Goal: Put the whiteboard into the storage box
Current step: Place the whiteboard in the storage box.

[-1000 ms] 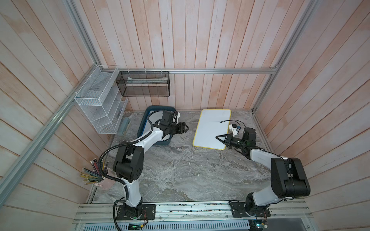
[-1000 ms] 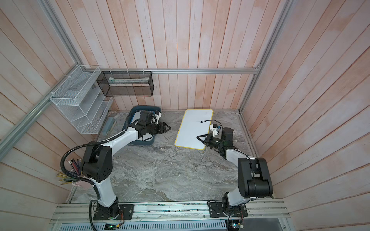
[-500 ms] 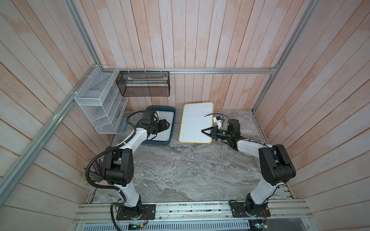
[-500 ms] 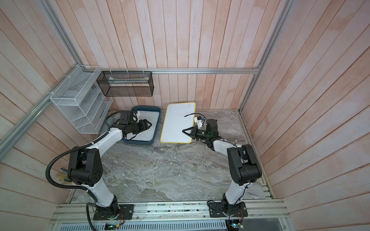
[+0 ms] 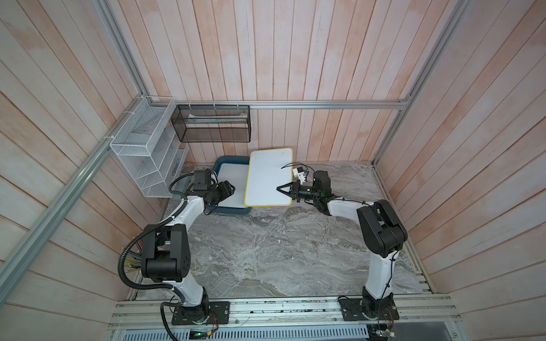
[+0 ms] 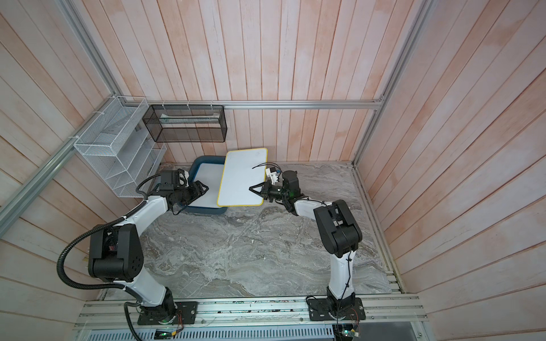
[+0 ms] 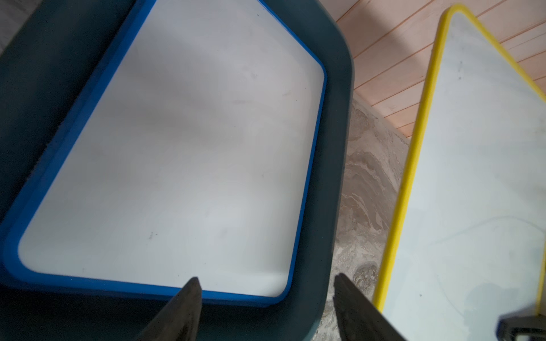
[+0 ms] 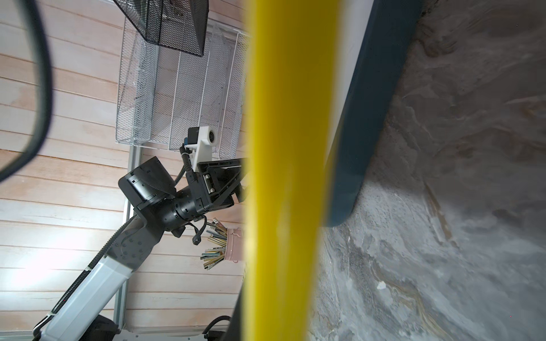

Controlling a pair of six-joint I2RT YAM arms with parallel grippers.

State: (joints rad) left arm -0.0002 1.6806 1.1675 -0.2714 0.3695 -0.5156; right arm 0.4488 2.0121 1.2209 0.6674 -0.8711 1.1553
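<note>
Just right of the storage box (image 5: 232, 159), the yellow-framed whiteboard (image 5: 269, 177) hangs off the table (image 5: 280, 251), right hand (image 5: 280, 189) clamped on its edge. Left hand (image 7: 266, 283) hovers over the box rim, fingers apart; a blue-framed whiteboard (image 7: 177, 162) is already inside.

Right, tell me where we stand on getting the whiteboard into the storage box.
Done: a blue-framed whiteboard lies flat inside the storage box. In hand: the right gripper is shut on the yellow-framed whiteboard, holding it raised beside the box, overlapping its rim in both top views. The left gripper is open above the box, holding nothing. Left: move the yellow board over the box, lower and release it.
</note>
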